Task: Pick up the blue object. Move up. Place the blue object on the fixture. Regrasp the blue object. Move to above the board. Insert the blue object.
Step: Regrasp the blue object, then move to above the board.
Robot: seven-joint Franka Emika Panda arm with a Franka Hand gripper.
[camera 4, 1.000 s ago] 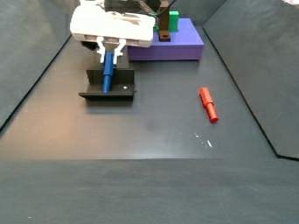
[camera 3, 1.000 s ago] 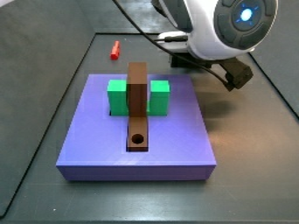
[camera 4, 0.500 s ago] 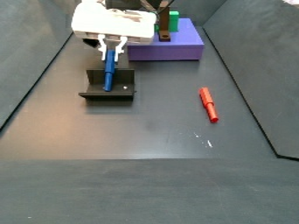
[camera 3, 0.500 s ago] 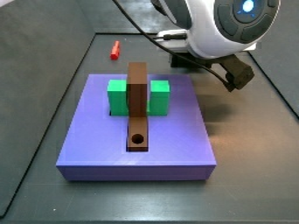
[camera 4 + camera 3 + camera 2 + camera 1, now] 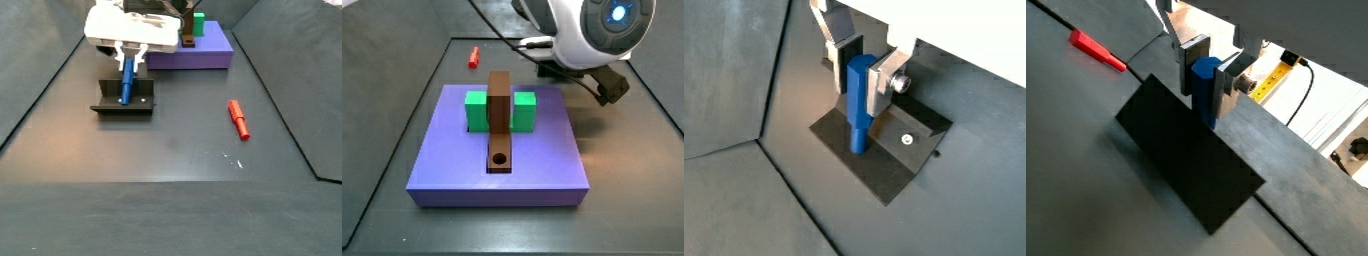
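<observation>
The gripper (image 5: 130, 52) is over the fixture (image 5: 123, 103), left of the board (image 5: 201, 55). It is shut on the upper end of the blue object (image 5: 127, 80), a slim blue peg. The peg slants down from the jaws and its lower tip rests on the fixture. In both wrist views the blue object (image 5: 1204, 88) (image 5: 859, 105) sits between the silver fingers (image 5: 889, 74) and sticks out past their tips onto the fixture (image 5: 895, 152) (image 5: 1184, 152). In a side view the board (image 5: 502, 160) carries the brown bar (image 5: 500, 125) and green block (image 5: 476, 110); the arm hides the gripper there.
A red peg (image 5: 238, 119) lies on the floor right of the fixture; it also shows in a side view (image 5: 474, 55) and a wrist view (image 5: 1096, 50). Dark walls ring the floor.
The gripper has shifted slightly toward the board. The blue peg's lower tip stays on the fixture.
</observation>
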